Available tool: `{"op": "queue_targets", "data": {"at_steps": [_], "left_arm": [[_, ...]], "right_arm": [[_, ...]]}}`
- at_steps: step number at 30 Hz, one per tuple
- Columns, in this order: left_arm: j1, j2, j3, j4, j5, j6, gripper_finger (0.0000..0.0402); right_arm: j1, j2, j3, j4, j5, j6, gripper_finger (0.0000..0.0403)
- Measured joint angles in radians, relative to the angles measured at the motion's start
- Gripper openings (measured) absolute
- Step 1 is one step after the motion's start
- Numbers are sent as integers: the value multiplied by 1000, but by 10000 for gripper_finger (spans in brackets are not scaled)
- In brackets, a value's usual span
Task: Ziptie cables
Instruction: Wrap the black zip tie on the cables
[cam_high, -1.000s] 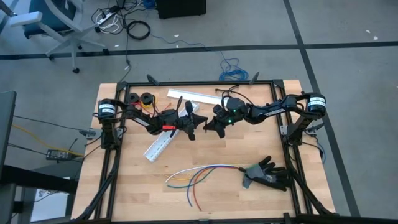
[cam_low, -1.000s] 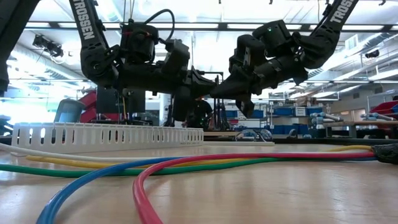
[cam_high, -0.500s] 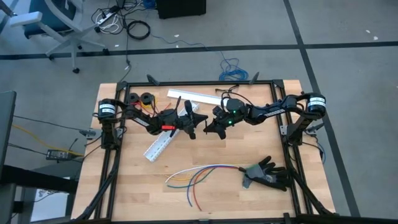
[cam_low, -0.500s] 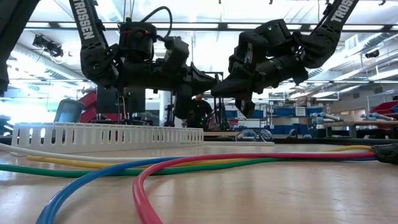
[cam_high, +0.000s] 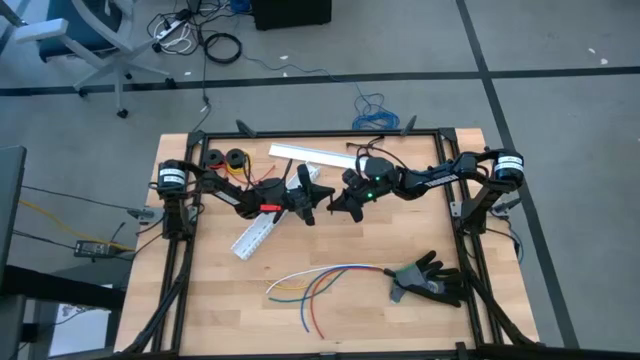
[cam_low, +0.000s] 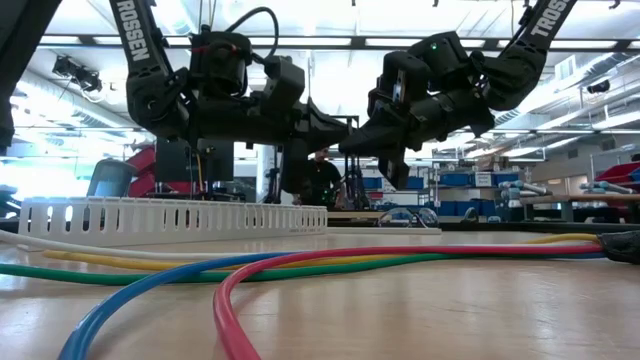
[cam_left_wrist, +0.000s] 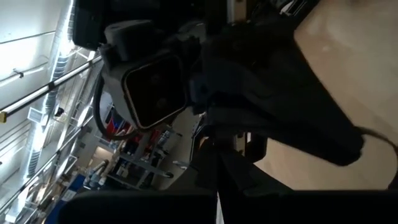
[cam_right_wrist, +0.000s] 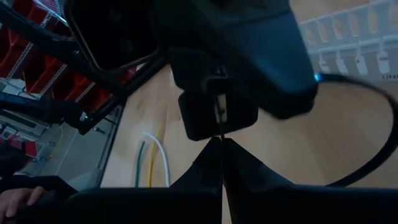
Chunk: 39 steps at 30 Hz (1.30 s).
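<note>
Near the front edge of the tabletop (cam_high: 200, 300) lie the cables (cam_high: 318, 283) — a loose fan of thin wires, bunched at one end beside a black glove (cam_high: 430, 279) and splaying apart toward the other. From above, blue, red, orange-yellow, green and white strands show. The low view shows them too, so five colours can be counted there (cam_low: 250, 270), running flat across the wood in long, soft curves. Nothing touches them.

Well behind the cables, both arms meet over the middle of the tabletop. The left end effector (cam_high: 310, 205) and the right end effector (cam_high: 338, 206) face each other tip to tip, both clenched, raised clear of the surface as the low view shows (cam_low: 345, 140).

The right wrist view gives what the overhead picture cannot: a very thin dark strap, the ziptie (cam_right_wrist: 219, 134), running straight from between that arm's pinched fingers to the other end effector opposite. Whether each side truly grips it cannot be told.

A flat white strip and a white slotted duct lie on the tabletop: the strip along the back, the duct slanted under the left arm. Two small black spools (cam_high: 226, 156) sit at the back left corner.
</note>
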Motion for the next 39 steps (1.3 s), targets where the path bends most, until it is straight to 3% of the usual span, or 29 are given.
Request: {"op": "queue_targets", "data": {"at_steps": [6, 30, 39], "left_arm": [[0, 0, 0, -23, -23, 1, 1], [-7, 0, 0, -59, -52, -17, 1], [-8, 0, 0, -47, -51, -60, 1]], "right_arm": [[-1, 0, 0, 70, 0, 12, 0], [-67, 0, 0, 80, -18, -46, 2], [-77, -1, 0, 70, -59, -110, 53]]}}
